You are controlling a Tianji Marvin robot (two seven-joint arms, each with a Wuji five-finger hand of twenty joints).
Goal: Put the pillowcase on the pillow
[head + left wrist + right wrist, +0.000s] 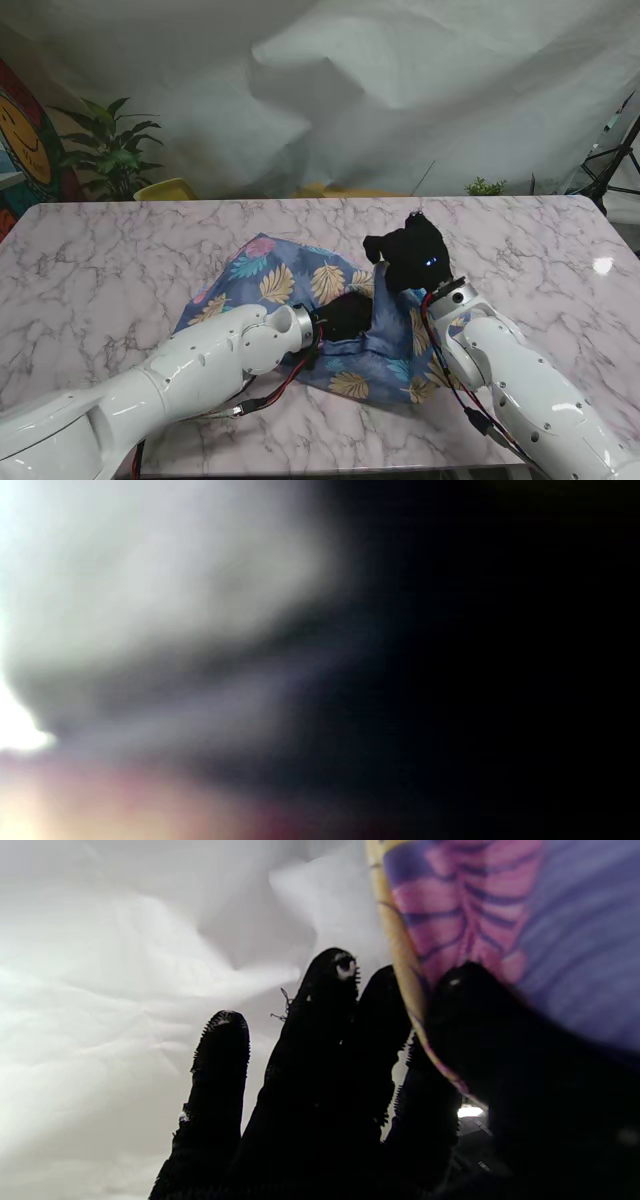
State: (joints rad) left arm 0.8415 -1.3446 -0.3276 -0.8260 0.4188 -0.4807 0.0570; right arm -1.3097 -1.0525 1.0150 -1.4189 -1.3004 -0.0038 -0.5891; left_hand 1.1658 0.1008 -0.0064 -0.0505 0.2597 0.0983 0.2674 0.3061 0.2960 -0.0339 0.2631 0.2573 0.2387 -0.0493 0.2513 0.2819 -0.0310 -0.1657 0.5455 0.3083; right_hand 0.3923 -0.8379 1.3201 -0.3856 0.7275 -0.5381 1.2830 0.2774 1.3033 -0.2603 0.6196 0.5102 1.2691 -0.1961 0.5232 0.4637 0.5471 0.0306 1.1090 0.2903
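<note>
Blue pillowcase [300, 290] with yellow, teal and pink leaf print, crumpled on marble counter [120, 260], roughly centre, nearer to me. Right-hand edge lifted into a raised fold; rest lying slack and wrinkled. Black-gloved left hand near middle. Pillow itself not distinguishable. Close-up: pink leaf on blue, yellow hem.

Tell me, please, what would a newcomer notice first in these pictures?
First, the blue leaf-print pillowcase bunched at the middle of the marble table. Next, the black-gloved right robot hand, raised at the cloth's right edge, with fabric pinched between thumb and fingers in its wrist view. The left robot hand is pushed into the pillowcase, its own camera blurred.
</note>
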